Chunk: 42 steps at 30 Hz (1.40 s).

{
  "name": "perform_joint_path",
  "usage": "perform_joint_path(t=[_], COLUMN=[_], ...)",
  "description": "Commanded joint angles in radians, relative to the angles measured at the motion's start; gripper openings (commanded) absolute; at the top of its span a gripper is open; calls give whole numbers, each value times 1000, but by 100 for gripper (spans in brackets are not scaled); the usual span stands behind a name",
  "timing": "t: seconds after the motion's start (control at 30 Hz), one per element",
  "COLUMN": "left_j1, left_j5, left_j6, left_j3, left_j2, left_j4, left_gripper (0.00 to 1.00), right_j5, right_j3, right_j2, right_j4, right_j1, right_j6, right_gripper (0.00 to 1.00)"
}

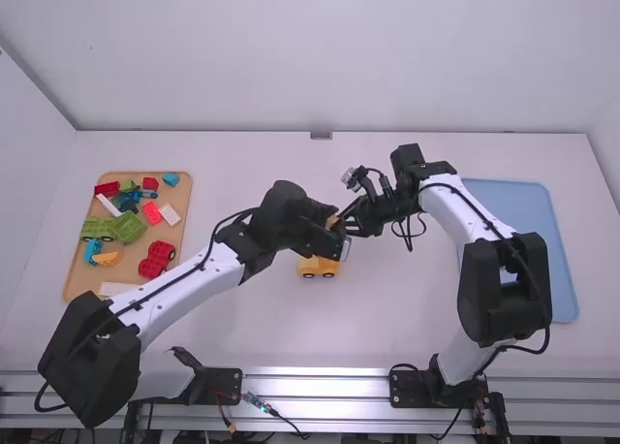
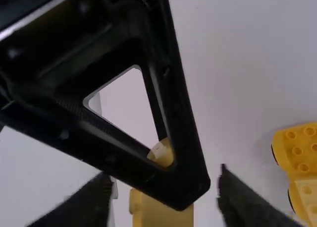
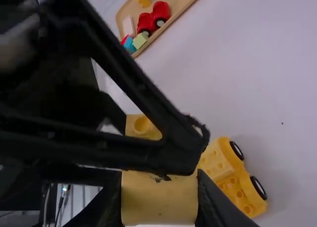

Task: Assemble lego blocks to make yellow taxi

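In the high view my left gripper (image 1: 331,242) and my right gripper (image 1: 353,225) meet around a small yellow block (image 1: 332,221), above and just beyond the yellow car base (image 1: 318,267) on the table. The right wrist view has my right gripper (image 3: 159,197) shut on the yellow block (image 3: 159,204), with the left gripper's black finger frame across its upper part. Seen from the left wrist, my left gripper (image 2: 166,187) is open, its fingers apart on either side of the block (image 2: 161,216), which the right gripper's frame partly hides. The studded car base (image 2: 300,152) lies below, off to one side.
A wooden tray (image 1: 73,269) at the left holds several coloured blocks, among them red, green, blue and orange pieces. On the right lies a blue tray (image 1: 528,206), partly behind the right arm.
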<state>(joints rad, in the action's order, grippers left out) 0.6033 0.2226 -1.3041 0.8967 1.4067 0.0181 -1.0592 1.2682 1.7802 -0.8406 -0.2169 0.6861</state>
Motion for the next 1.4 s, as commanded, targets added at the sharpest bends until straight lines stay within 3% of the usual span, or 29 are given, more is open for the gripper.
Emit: perform_joint_path(t=[0.0, 0.03, 0.27, 0.37, 0.57, 0.83, 1.37], left_j1=[6, 7, -35, -84, -238, -354, -299], left_j5=[19, 19, 40, 154, 459, 714, 688], left_j6=[26, 61, 247, 267, 274, 343, 505], left_j3=[-10, -10, 29, 81, 220, 291, 290], left_j2=[16, 16, -20, -35, -32, 27, 203], left_j4=[-3, -14, 24, 122, 350, 478, 460], left_gripper=[92, 99, 99, 99, 99, 99, 99], right_j5=[15, 22, 151, 205, 283, 275, 276], right_j3=[-6, -6, -6, -6, -6, -6, -6], right_j2=[13, 13, 12, 11, 10, -16, -111], right_j4=[-2, -2, 14, 34, 80, 69, -10], right_j1=[0, 0, 0, 0, 0, -11, -24], right_j6=[9, 10, 41, 76, 161, 425, 635], right_gripper=[17, 17, 6, 0, 0, 0, 0])
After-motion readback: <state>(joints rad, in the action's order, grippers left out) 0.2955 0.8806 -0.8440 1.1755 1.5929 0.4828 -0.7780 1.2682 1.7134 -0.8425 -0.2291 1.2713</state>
